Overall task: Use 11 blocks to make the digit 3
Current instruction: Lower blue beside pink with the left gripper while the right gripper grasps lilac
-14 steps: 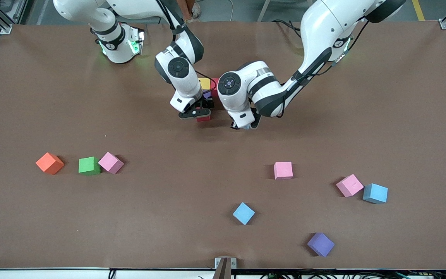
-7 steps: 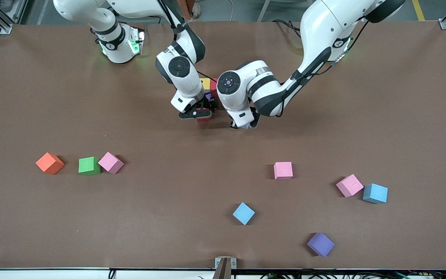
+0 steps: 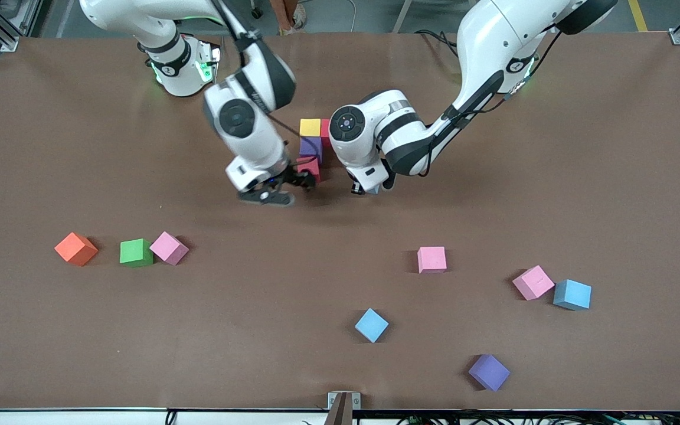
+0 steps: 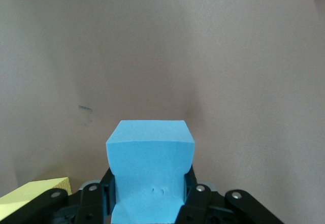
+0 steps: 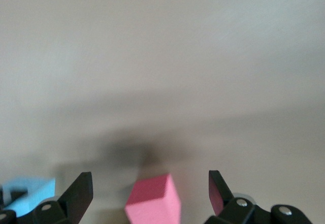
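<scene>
Brown table [image 3: 493, 195] is sitting there; left end effector [image 3: 369, 189] is pinching a blue block [image 4: 150, 178], right end effector [image 3: 272, 193] is gaping wide over bare table, holding nothing.

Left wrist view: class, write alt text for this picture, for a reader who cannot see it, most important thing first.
The left gripper is shut on a light blue cube, its black fingers pressing the cube's two sides, over the bare brown table. A corner of a yellow cube shows at the edge of the picture, beside the gripper.
</scene>
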Action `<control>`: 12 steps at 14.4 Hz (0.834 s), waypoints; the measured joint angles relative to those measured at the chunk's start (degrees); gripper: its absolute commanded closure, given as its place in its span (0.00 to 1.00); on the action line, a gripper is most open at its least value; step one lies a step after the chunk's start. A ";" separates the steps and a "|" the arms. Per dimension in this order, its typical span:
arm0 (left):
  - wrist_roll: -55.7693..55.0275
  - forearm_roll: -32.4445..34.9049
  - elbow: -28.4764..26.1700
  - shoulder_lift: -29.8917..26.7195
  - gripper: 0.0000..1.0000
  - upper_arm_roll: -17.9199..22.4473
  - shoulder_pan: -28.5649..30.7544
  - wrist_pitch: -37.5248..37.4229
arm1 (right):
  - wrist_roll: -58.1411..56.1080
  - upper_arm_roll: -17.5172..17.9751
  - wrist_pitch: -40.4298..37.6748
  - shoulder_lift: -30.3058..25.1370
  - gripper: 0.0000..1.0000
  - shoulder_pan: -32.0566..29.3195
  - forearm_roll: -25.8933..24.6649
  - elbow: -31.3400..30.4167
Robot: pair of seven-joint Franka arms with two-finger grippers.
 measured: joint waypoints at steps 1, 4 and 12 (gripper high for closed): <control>-0.19 -0.01 0.00 0.00 0.82 -0.02 0.00 0.00 | -0.31 -1.32 -2.59 -0.25 0.00 -2.39 0.00 1.82; -4.86 -0.05 -0.06 0.00 0.82 -0.08 -0.13 1.54 | -5.77 -3.59 -5.34 -0.02 0.00 -10.74 -0.61 4.94; -18.74 -0.05 -0.59 0.85 0.82 -0.05 -3.13 10.68 | -16.50 -3.84 -5.63 6.36 0.00 -27.05 -0.73 5.79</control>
